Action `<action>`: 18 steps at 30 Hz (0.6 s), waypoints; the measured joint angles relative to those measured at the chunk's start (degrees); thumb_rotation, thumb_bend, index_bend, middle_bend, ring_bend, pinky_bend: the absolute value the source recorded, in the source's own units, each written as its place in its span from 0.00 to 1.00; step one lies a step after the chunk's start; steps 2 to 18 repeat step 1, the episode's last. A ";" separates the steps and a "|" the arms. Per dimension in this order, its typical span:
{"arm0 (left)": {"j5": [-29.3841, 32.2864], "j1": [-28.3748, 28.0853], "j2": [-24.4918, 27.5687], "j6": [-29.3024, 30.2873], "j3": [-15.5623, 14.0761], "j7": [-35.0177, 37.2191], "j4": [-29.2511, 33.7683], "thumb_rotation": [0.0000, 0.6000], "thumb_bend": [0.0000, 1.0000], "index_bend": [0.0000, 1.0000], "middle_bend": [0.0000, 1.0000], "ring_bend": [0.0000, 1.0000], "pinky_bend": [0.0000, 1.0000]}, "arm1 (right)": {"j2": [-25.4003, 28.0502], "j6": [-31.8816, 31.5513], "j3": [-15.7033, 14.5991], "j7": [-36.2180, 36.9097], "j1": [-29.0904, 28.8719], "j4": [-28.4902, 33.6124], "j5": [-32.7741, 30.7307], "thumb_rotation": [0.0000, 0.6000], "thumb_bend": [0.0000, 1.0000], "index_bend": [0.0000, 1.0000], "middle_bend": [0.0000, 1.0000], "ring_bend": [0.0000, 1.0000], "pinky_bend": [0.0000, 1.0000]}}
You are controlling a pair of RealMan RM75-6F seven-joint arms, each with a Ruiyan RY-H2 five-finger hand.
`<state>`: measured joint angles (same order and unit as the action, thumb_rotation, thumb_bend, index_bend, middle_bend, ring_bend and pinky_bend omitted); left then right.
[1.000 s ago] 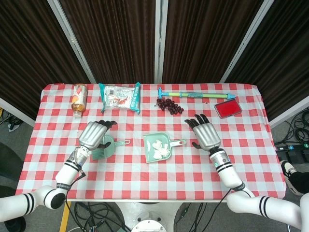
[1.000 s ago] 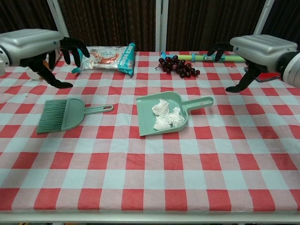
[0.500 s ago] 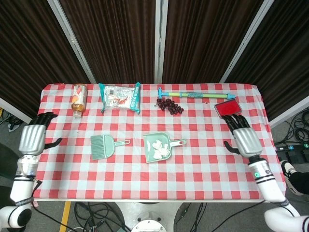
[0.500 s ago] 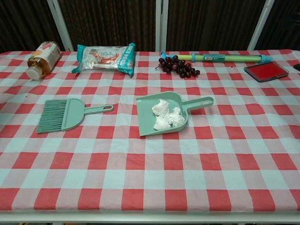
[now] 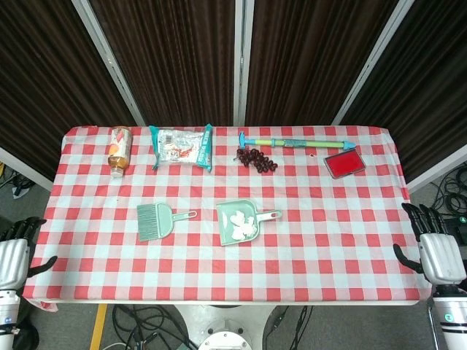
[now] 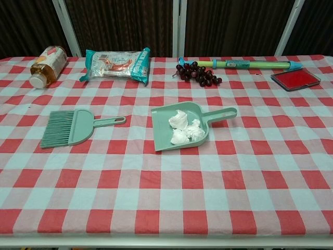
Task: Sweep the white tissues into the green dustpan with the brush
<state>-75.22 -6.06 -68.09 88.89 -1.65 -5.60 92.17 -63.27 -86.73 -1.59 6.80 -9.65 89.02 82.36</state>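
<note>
1. Only the head view shows my hands: my left hand hangs past the table's left edge and my right hand past its right edge, both holding nothing, with the dark fingers apart. The chest view shows neither of them.
2. The chest view gives the close look at the white tissues: crumpled, soft-looking wads lying inside the green dustpan, a flat scoop of smooth plastic whose handle points right and away from me. From the head view they are just small pale lumps in the pan.
3. The brush lies flat to the left of the dustpan, well apart from it, in the same green, with a fan of fine bristles on its left end and a slim handle pointing toward the pan.
4. Everything sits on a red-and-white checked tablecloth.
5. Along the far edge, left to right: a bottle on its side, a crinkly snack bag, a bunch of dark grapes, a long tube-shaped toy and a flat red box.
6. Nothing lies between the brush and the dustpan.
</note>
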 measured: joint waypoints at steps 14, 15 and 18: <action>-0.35 0.38 0.09 0.25 -0.15 -0.12 0.39 1.00 0.15 0.21 0.17 0.16 0.25 | 0.02 -0.54 -0.14 0.44 0.69 -0.19 0.36 1.00 0.26 0.02 0.10 0.00 0.00; -0.35 0.38 0.09 0.25 -0.15 -0.12 0.39 1.00 0.15 0.21 0.17 0.16 0.25 | 0.02 -0.54 -0.14 0.44 0.69 -0.19 0.36 1.00 0.26 0.02 0.10 0.00 0.00; -0.35 0.38 0.09 0.25 -0.15 -0.12 0.39 1.00 0.15 0.21 0.17 0.16 0.25 | 0.02 -0.54 -0.14 0.44 0.69 -0.19 0.36 1.00 0.26 0.02 0.10 0.00 0.00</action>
